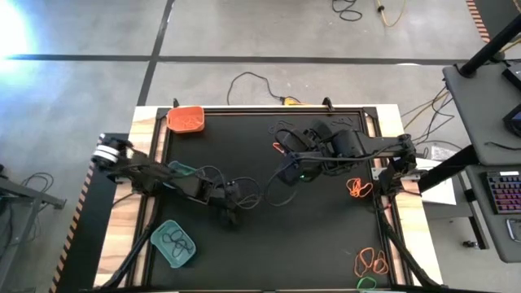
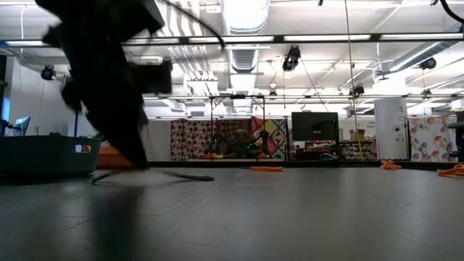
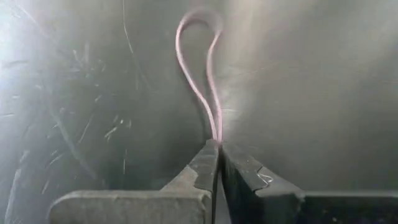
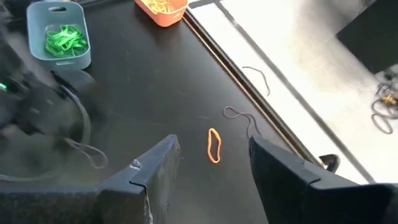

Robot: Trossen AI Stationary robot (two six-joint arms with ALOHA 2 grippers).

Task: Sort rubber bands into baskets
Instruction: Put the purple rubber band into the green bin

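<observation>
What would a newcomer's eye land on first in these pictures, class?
Probably the left gripper, low on the mat's near-left part, its fingers pinched shut on a thin rubber band looping out ahead. Next, the colour: the orange basket at the mat's far-left corner, and loose orange bands by the right edge, while the right gripper hovers open over a single orange band.

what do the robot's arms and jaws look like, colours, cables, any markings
Both arms are dark, nearly black, jointed links with loose black cables looping along them. The left arm has a silvery round joint at its base end; the right arm shows a small green light. The left gripper and right gripper have flat dark angular jaws, unmarked.
</observation>
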